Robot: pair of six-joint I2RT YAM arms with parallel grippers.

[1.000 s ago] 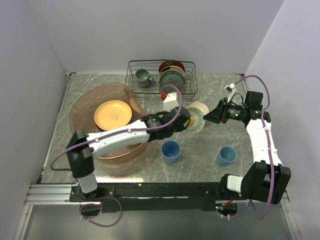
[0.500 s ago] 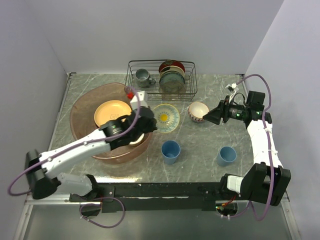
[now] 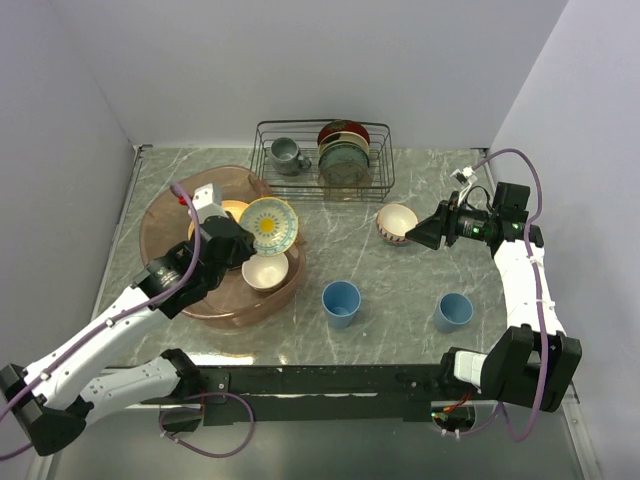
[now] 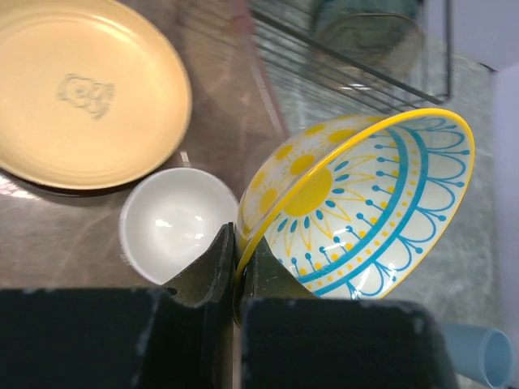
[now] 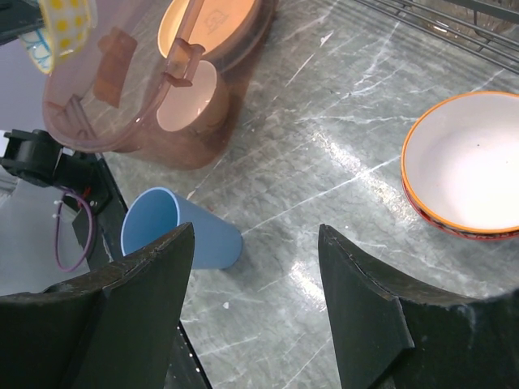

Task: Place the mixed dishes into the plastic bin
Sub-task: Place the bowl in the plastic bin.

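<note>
Top view: left fingers [image 3: 245, 240] are clenched on the rim of a sun-pattern bowl [image 3: 270, 224], yellow rim with blue arcs, held tilted in the air above the plastic bin [image 3: 152, 238]. The bin sits on the bench [image 3: 400, 285] at the left and already holds a yellow-orange plate [image 3: 233, 207] and a cream bowl [image 3: 266, 272]. Right fingers [image 3: 425, 232] are spread and empty, pointing at the red-patterned bowl [image 3: 397, 222], just beside it and not touching. Two light-blue cups [image 3: 341, 299] stand on the bench nearer the arm bases, well apart from the bin. The wire rack [image 3: 300, 180] at the back holds a grey mug [image 3: 288, 154], no part of the job. Left wrist view: the fingers pinch the bowl's near rim, one inside and one outside. The cream bowl [image 4: 174, 223] lies directly below and the yellow-orange plate [image 4: 81, 89] is beside it. Right wrist view: both fingers [image 5: 138, 316] stand wide with nothing between them. The red-patterned bowl [image 5: 466, 174] lies ahead to the right, upright on the bench, and one cup [image 5: 174, 231] stands beside the bin wall. Step in hand, as I judge it: dropping the sun-pattern bowl into the bin. The next move calls for lowering it, probably flatter, onto a free spot clear of the cream bowl, then releasing. The right arm looks set to close in on the red-patterned bowl's rim.
</note>
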